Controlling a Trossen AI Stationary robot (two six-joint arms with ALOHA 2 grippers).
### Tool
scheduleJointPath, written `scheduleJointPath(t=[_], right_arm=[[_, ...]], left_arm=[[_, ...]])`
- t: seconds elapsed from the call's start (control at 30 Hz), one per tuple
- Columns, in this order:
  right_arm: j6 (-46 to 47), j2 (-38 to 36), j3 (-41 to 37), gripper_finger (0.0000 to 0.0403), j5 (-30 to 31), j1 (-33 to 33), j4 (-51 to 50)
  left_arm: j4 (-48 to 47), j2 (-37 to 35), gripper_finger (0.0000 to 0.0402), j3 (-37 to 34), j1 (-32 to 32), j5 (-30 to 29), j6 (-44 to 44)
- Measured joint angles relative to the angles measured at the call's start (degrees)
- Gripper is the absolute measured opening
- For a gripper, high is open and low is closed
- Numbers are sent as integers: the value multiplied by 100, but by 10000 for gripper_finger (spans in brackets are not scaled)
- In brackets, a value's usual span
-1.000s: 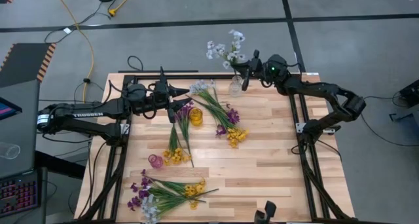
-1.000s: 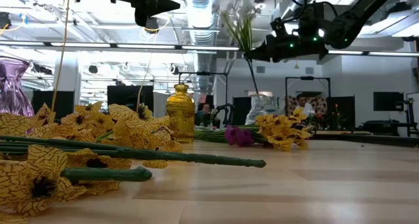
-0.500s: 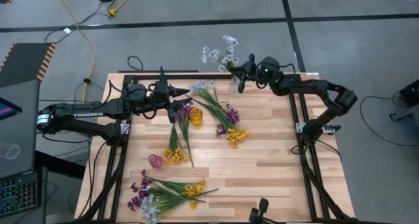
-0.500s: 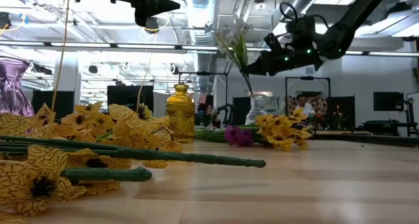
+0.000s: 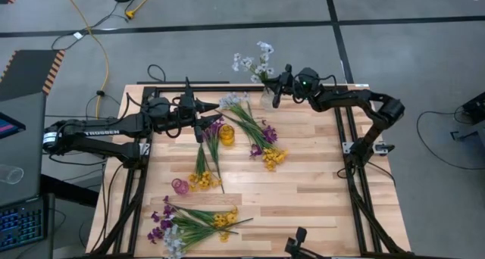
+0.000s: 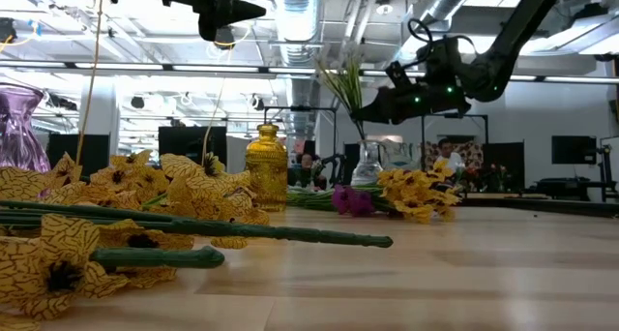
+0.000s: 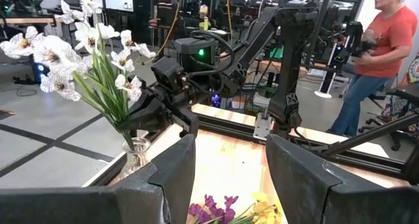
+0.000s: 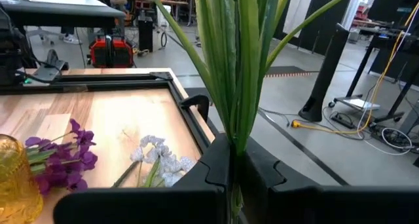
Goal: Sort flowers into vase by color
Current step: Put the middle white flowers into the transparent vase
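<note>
So far only one colour looks dealt with, and most of the sorting is left. At the left of the table (image 5: 303, 191) the left tool (image 5: 208, 113) is held high, to the left of the amber vase (image 5: 226, 133), its fingers (image 7: 163, 178) standing moderately apart with nothing between them. Near it, a small pink vase (image 5: 180, 186) sits with nothing in it, and a mixed bunch of purple, yellow and white flowers (image 5: 189, 223) lies at the near edge. Yellow sprays (image 5: 203, 179) lie beside the pink vase, their stems running up toward the amber one, which has purple blossoms (image 5: 215, 127) at its side. Toward the middle, another loose spray of white, purple and yellow flowers (image 5: 256, 130) lies flat on the wood. At the right, along the far edge, the right tool (image 5: 277, 83) is pinched narrow on the green stems of the white bunch (image 5: 256, 60), whose lower ends stand in the clear vase (image 6: 366, 165). I judge the white group is being settled there now, not yet let go; the yellow and purple vases remain to be filled.
</note>
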Motion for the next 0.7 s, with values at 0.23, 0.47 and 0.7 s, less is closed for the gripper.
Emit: scheduleJointPath(t=[0.23,0.47,0.7], right_arm=[[-78,-8,2,50,0,0,46],[-85,-10,2,51,248,0,38],[-54,-15,4,74,585,0,-204]], left_arm=[[0,0,174,0,0,0,-2],[0,0,174,0,0,0,-4],[-39,0,174,0,0,0,-4]])
